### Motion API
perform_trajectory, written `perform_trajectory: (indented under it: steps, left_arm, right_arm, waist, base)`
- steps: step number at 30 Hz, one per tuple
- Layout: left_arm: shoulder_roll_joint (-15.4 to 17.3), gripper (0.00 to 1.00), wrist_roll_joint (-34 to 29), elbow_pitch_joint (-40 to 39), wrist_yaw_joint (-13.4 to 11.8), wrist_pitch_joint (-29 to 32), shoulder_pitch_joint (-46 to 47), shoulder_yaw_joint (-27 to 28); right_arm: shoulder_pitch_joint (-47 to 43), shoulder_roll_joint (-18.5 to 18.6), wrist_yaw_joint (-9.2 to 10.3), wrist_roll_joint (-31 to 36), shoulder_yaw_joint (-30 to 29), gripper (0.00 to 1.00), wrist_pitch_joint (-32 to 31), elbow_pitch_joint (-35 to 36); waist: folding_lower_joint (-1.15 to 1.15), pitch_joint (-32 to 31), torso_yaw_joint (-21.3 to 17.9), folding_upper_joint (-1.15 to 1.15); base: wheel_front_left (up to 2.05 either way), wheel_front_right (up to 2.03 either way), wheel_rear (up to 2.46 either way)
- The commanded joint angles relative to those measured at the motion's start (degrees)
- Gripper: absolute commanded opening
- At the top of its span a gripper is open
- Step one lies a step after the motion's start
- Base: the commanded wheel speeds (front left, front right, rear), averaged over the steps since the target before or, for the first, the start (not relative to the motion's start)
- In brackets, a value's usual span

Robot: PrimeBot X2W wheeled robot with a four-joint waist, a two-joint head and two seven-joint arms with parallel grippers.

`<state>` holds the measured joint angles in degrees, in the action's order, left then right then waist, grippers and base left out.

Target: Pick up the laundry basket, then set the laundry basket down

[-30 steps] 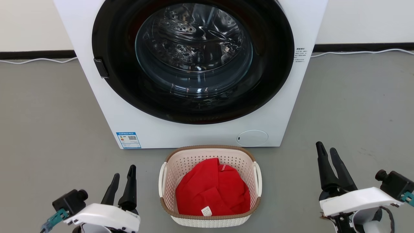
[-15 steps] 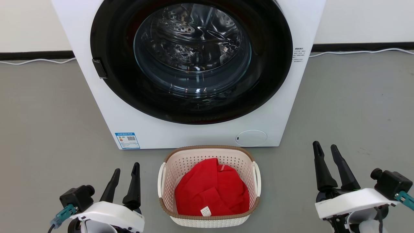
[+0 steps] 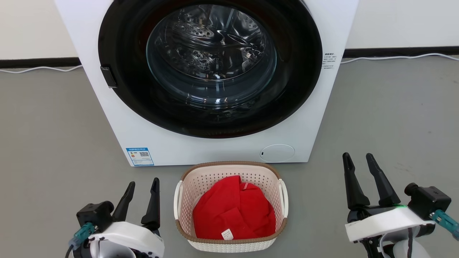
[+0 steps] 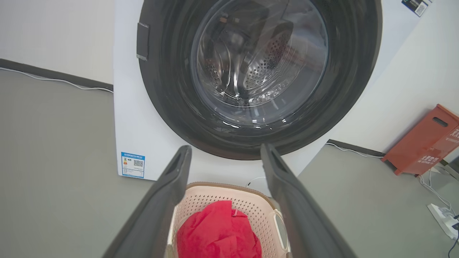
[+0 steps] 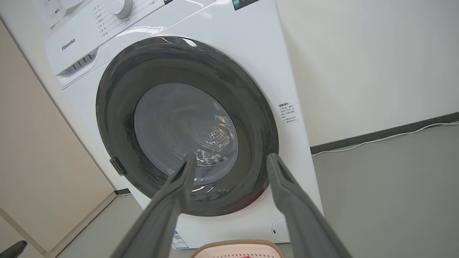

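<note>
In the head view, the left gripper [image 3: 143,181] sits at the lower left with its fingers spread and empty. It is near the basket's left handle and not touching it. The basket [image 3: 211,179] stands upright on the grey floor [image 3: 43,143], centred just in front of the washer [image 3: 136,136], with a red cloth [image 3: 233,211] bunched inside. The right gripper [image 3: 357,156] sits at the lower right, fingers likewise spread and empty, well apart from the basket. This view cuts the washer off through the top of its dark round door [image 3: 211,68] and gives both grippers and the whole basket at once.

The left wrist view looks between its own two fingers [image 4: 168,200], with the basket's far half and the cloth low between them. It adds what lies to the right of the washer: a red box [image 4: 426,147] against the wall and a white power strip [image 4: 443,218] on the floor.

The right wrist view looks up the washer's front. It adds the control panel with a white dial [image 5: 120,5] and a brand name on it. Of the basket it gives just the far brown rim and a strip of the pale wall below it, at the bottom edge between the fingers.
</note>
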<state>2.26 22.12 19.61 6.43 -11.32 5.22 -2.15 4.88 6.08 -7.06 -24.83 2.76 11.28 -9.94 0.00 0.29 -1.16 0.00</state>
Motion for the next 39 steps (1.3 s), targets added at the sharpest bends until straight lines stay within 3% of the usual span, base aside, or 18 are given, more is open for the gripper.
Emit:
perform_trajectory:
  steps: [1,18,39]
  left_arm:
    - [0.51,1.0,-2.48,-1.27,-0.6,-1.05,3.23,1.08]
    - [0.63,1.0,-11.54,-1.18,-1.21,-3.68,4.13,0.28]
    - [0.62,1.0,-10.79,-1.13,-1.47,-3.68,4.28,0.53]
  right_arm:
    - [2.48,0.38,-0.37,2.48,1.4,1.0,1.1,1.47]
    - [3.11,0.34,-0.43,12.83,1.23,1.0,3.72,1.12]
    - [3.12,-0.06,-0.43,12.32,0.37,1.0,3.72,-0.06]
  waist:
    - [0.0,0.06,-0.01,0.0]
    - [0.0,0.55,-0.05,0.0]
    - [0.0,0.74,-0.06,0.0]
  base:
    - [0.0,0.0,0.0]
    - [0.0,0.0,0.0]
    - [0.0,0.0,0.0]
